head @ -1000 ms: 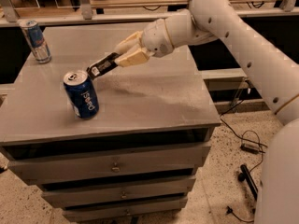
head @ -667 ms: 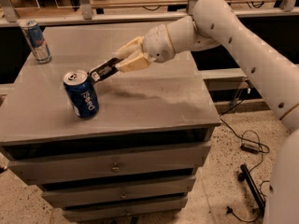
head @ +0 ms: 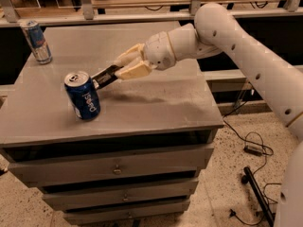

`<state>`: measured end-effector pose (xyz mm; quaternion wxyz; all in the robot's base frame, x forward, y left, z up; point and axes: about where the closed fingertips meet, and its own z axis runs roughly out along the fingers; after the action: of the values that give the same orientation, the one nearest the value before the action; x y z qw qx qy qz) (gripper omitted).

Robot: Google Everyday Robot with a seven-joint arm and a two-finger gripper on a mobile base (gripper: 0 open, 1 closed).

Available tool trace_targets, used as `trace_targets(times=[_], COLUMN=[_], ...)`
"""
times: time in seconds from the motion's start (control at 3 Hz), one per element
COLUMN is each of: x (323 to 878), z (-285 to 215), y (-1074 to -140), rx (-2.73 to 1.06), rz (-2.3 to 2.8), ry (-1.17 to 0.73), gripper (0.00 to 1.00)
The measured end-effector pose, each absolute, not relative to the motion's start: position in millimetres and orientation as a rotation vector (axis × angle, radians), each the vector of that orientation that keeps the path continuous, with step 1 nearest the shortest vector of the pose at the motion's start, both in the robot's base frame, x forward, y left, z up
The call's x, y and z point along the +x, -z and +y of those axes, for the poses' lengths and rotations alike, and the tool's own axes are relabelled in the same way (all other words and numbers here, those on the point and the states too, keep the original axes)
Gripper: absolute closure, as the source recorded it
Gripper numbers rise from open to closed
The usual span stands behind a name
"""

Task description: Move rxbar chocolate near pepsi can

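- Hand: one, two cream fingers, above the middle of the counter and pointing left. The fingers are opening around the rxbar chocolate to release it.
- Rxbar chocolate: one, a dark flat bar. It is clear of the counter top and tilted, with its free low end toward the pepsi can. The other end is hidden between the fingers. A pale wrapper marking can be made out, but not read.
- Bar end and can rim look as if they meet; I cannot tell whether they touch or the bar is just beside it.
- Pepsi can: one, dark blue with a silver top, upright near the counter's front left.
- Silver-and-blue can: one, slimmer, upright at the back left corner, well apart from the pepsi can. Two cans in all.
- Arm: one, white, reaching in from the right. Its lower run is cut off by the right edge.
- Drawers: three, stacked in the counter's front. The lowest is in view down to its bottom edge.
- Cables: dark, loose on the speckled floor at right; number unclear.
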<state>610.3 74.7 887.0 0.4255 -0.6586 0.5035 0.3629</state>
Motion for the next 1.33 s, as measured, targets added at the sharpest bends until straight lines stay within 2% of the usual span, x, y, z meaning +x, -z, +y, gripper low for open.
trace_targets(times=[0.33, 0.67, 1.33], x=[609.2, 608.2, 612.0], z=[77.7, 80.8, 76.6], y=[-886.2, -885.6, -871.7], rx=[-1.65, -1.654, -1.634], rz=[1.256, 1.252, 1.245], ry=[-0.912, -0.918, -0.967], gripper=[0.26, 0.0, 0.0])
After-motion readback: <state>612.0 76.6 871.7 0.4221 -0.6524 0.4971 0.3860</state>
